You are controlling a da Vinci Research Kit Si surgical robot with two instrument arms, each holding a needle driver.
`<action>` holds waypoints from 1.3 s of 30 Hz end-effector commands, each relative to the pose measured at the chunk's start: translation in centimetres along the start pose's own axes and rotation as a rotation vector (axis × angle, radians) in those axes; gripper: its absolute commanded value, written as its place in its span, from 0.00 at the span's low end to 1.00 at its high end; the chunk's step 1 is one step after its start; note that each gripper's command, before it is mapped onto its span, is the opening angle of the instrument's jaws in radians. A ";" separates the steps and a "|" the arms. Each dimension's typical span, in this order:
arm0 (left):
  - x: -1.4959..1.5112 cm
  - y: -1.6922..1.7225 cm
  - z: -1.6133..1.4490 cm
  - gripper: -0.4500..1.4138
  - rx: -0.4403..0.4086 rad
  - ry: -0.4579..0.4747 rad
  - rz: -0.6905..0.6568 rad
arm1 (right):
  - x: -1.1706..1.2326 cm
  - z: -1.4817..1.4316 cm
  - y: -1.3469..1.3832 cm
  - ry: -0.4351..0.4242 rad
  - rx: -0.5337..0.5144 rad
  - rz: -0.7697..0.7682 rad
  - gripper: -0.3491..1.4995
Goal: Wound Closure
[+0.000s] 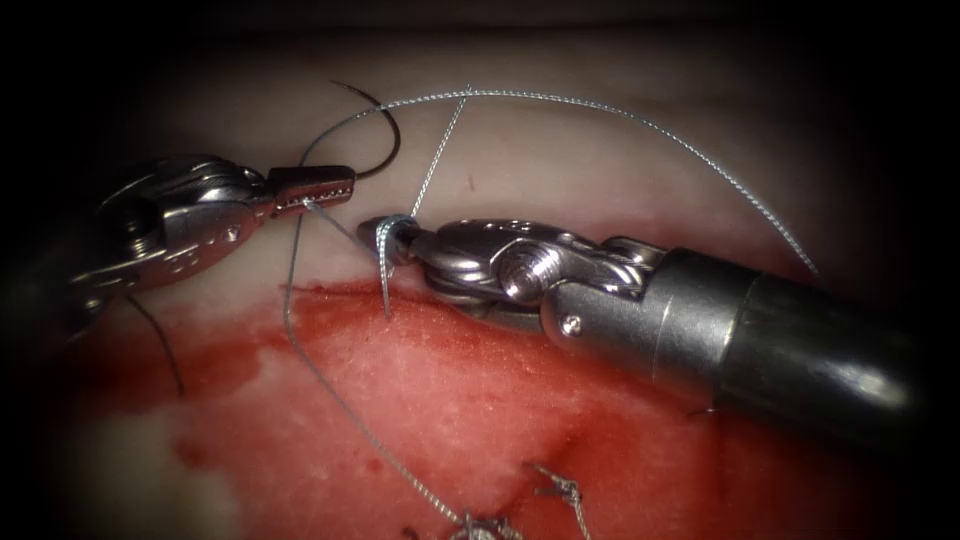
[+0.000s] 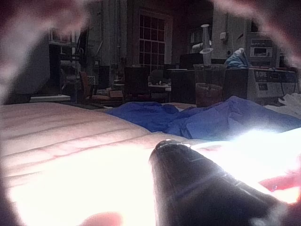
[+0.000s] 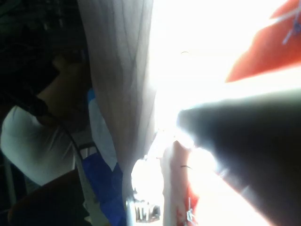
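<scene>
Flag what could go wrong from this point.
1. Thread is wound around the right tool's shut jaws; the wraps may snag or slip off.
2. The needle arcs above the tissue, held near one end in the left tool; it could swing and catch.

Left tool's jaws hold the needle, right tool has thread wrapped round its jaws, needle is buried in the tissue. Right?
Not quite. The endoscope view shows the needle clear of the tissue, arcing above it, not buried. The rest stands: the left tool holds the needle near one end, and the thread is wrapped round the right tool.
</scene>
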 end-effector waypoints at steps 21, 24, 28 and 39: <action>-0.09 -0.02 0.19 0.00 -0.003 -0.034 0.015 | -0.28 -0.05 0.08 -0.056 0.356 0.134 0.06; -0.09 -0.02 0.22 0.00 -0.002 -0.044 0.015 | -0.27 -0.03 0.05 -0.061 0.374 0.145 0.15; -0.08 -0.05 0.23 0.00 -0.001 -0.053 0.011 | -0.29 -0.02 -0.02 -0.070 0.402 0.167 0.22; -0.10 -0.15 0.14 0.00 0.018 -0.072 -0.003 | -0.32 -0.05 -0.08 -0.055 0.399 0.190 0.31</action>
